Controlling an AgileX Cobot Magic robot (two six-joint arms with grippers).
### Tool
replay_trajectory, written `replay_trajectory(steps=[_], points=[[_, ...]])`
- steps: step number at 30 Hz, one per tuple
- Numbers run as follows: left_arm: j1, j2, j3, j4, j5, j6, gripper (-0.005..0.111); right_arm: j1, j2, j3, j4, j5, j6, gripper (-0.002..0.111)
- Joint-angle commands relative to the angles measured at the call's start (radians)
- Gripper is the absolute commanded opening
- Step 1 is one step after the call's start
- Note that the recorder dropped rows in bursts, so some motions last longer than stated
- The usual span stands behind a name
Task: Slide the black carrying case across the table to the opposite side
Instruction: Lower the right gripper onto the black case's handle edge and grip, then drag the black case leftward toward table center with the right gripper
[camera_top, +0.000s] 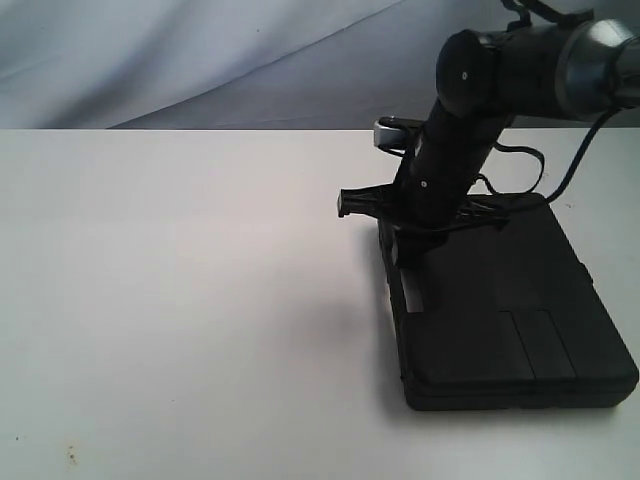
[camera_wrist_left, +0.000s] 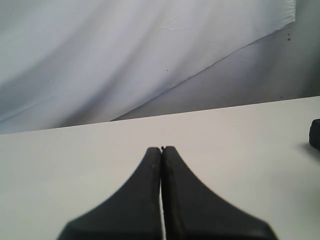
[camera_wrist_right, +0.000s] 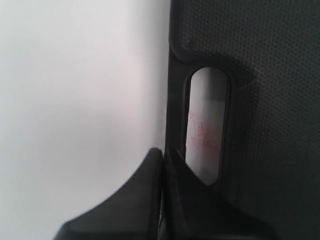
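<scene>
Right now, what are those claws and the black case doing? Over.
Left gripper shut, empty, above table. Right gripper shut, tips at slotted edge of case. It lies flat, table's right side. Nothing seen in its way.

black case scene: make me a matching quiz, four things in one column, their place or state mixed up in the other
Column 1:
1 case
2 table
3 left claw
4 right claw

Column 2:
a shut, at the case's edge
b white and wide
c black, lying flat
d shut, over bare table

Pairs: 1-c; 2-b; 3-d; 4-a
</scene>
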Motion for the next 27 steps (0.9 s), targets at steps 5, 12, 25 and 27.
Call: replay_trajectory(steps=[5,12,25,27], points=[[0.004,-0.005,0.004,0.001,-0.003,-0.002,0.0,-0.004,0.045,-0.009,0.005,-0.015,-0.021,0.031],[0.004,-0.005,0.004,0.001,-0.003,-0.002,0.0,-0.004,0.054,-0.009,-0.005,-0.034,-0.002,0.039],[0.004,-0.005,0.004,0.001,-0.003,-0.002,0.0,-0.004,0.134,-0.009,-0.002,-0.057,0.021,0.039],[0.004,-0.005,0.004,0.001,-0.003,-0.002,0.0,-0.004,0.146,-0.009,-0.002,-0.063,0.025,0.038]])
